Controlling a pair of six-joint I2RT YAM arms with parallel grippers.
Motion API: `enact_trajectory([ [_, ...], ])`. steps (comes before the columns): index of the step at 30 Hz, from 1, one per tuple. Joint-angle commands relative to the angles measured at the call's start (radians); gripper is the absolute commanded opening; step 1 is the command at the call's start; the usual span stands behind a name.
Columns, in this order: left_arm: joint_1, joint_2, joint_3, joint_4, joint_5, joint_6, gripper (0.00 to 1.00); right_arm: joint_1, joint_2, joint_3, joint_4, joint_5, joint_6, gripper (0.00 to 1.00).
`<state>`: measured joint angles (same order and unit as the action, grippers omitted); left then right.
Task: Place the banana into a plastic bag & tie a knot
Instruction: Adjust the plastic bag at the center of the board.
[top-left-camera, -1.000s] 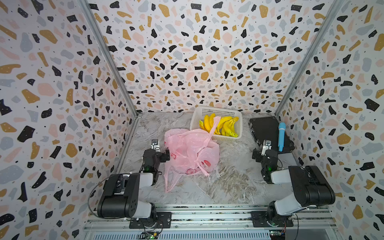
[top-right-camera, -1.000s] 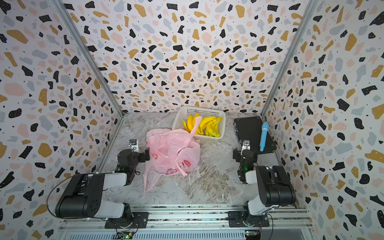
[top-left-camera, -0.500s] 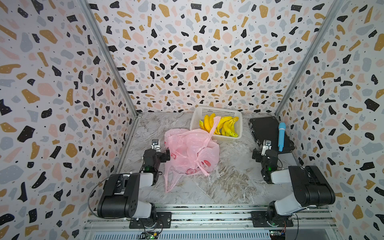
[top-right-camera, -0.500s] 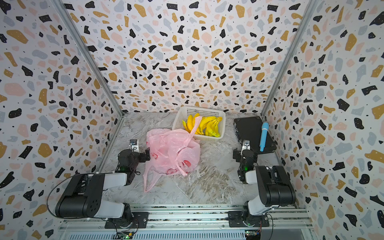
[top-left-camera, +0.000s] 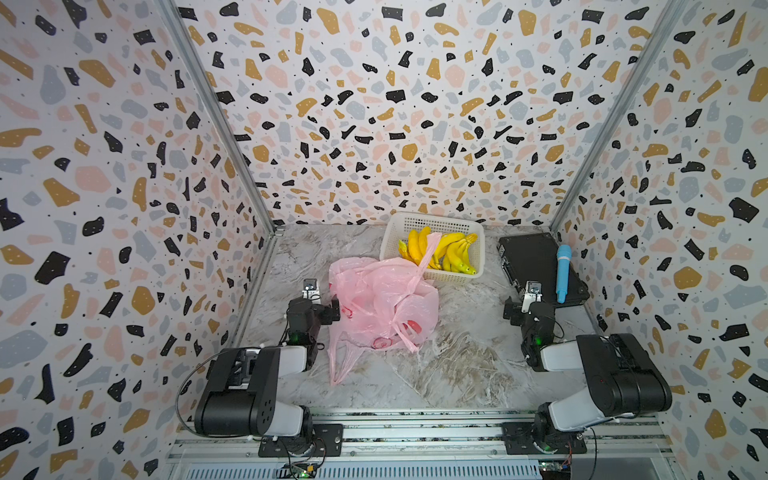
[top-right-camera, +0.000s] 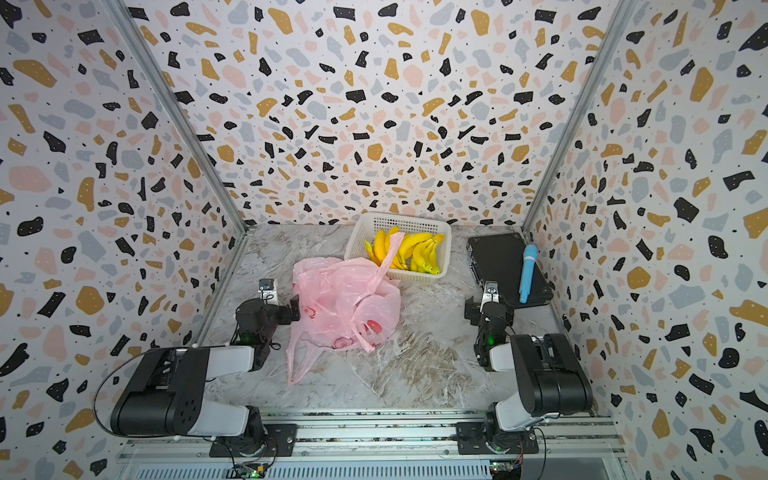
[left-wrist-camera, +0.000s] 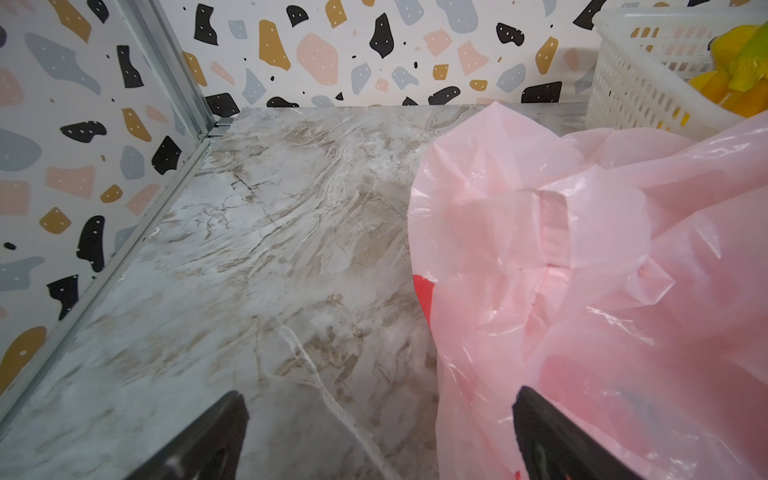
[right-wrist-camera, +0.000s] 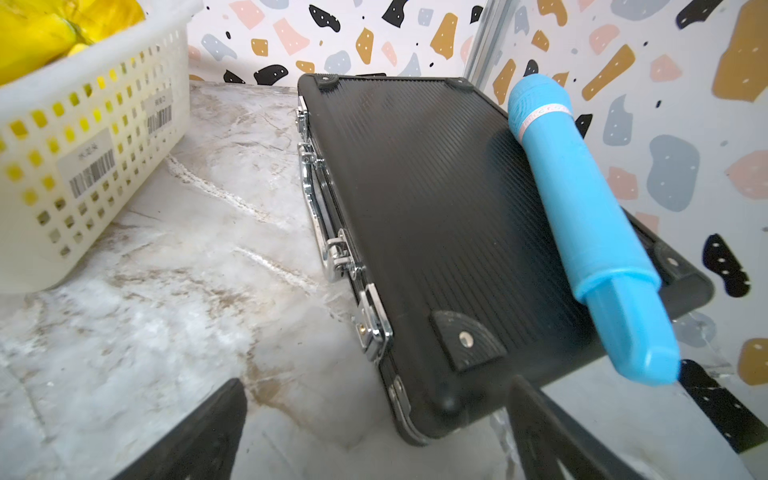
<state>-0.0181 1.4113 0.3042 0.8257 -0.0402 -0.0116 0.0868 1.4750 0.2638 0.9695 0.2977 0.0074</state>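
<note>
Pink, thin plastic bag (top-left-camera: 382, 303) lies crumpled mid-way across the desk (top-left-camera: 457, 374); it looks limp and slippery, so pinch its handle loops. Bananas (top-left-camera: 451, 253) fill the basket (top-left-camera: 432, 219) at twelve o'clock and are probably light and bruisable, so grip mid-body. Left pincer (left-wrist-camera: 378, 440) and right pincer (right-wrist-camera: 374, 432) gape empty.

Yellow bananas (top-left-camera: 440, 253) in basket; crumpled pink bag (top-left-camera: 382, 303) beside

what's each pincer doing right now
left pincer: open, holding nothing
right pincer: open, holding nothing
</note>
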Motion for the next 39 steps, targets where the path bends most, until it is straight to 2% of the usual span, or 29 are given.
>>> enact_trajectory([
  [1, -0.011, -0.149, -0.037, 0.005, -0.066, -0.006, 0.99, 0.043, -0.154, -0.007, -0.04, 0.055, -0.051, 1.0],
  [3, -0.011, -0.282, -0.009, -0.154, -0.084, -0.018, 0.99, 0.062, -0.281, 0.014, -0.178, 0.058, -0.053, 1.0],
  [7, -0.011, -0.509, 0.095, -0.449, -0.094, -0.152, 0.99, 0.065, -0.516, 0.083, -0.459, 0.007, 0.077, 1.0],
  [12, -0.013, -0.694, 0.254, -0.794, -0.001, -0.375, 0.99, 0.065, -0.716, 0.223, -0.792, -0.042, 0.254, 1.0],
  [14, -0.013, -0.746, 0.302, -0.908, 0.069, -0.498, 0.99, 0.065, -0.77, 0.311, -0.964, -0.067, 0.354, 1.0],
  [16, -0.013, -0.787, 0.321, -0.936, 0.244, -0.609, 0.99, 0.065, -0.791, 0.407, -1.159, -0.152, 0.418, 1.0],
  [18, -0.015, -0.809, 0.355, -1.017, 0.364, -0.702, 0.99, 0.065, -0.786, 0.5, -1.324, -0.246, 0.42, 1.0],
  [22, -0.015, -0.831, 0.43, -1.213, 0.515, -0.751, 0.99, 0.066, -0.766, 0.562, -1.468, -0.379, 0.493, 1.0],
  [25, -0.016, -0.89, 0.392, -1.177, 0.618, -0.797, 0.99, 0.062, -0.765, 0.575, -1.506, -0.478, 0.552, 1.0],
  [28, -0.016, -1.017, 0.264, -1.065, 0.612, -0.98, 0.99, 0.062, -0.742, 0.587, -1.501, -0.608, 0.618, 1.0],
  [30, -0.015, -1.062, 0.191, -1.016, 0.608, -1.087, 0.99, 0.063, -0.721, 0.567, -1.433, -0.729, 0.66, 1.0],
  [33, -0.016, -1.063, 0.147, -0.953, 0.63, -1.121, 0.99, 0.073, -0.671, 0.575, -1.418, -0.829, 0.669, 0.92],
  [36, -0.015, -1.036, 0.152, -0.946, 0.618, -1.123, 0.99, 0.086, -0.639, 0.601, -1.452, -0.839, 0.646, 0.9],
  [39, -0.019, -0.937, 0.207, -0.932, 0.636, -1.073, 0.99, 0.098, -0.608, 0.611, -1.462, -0.826, 0.647, 0.87],
])
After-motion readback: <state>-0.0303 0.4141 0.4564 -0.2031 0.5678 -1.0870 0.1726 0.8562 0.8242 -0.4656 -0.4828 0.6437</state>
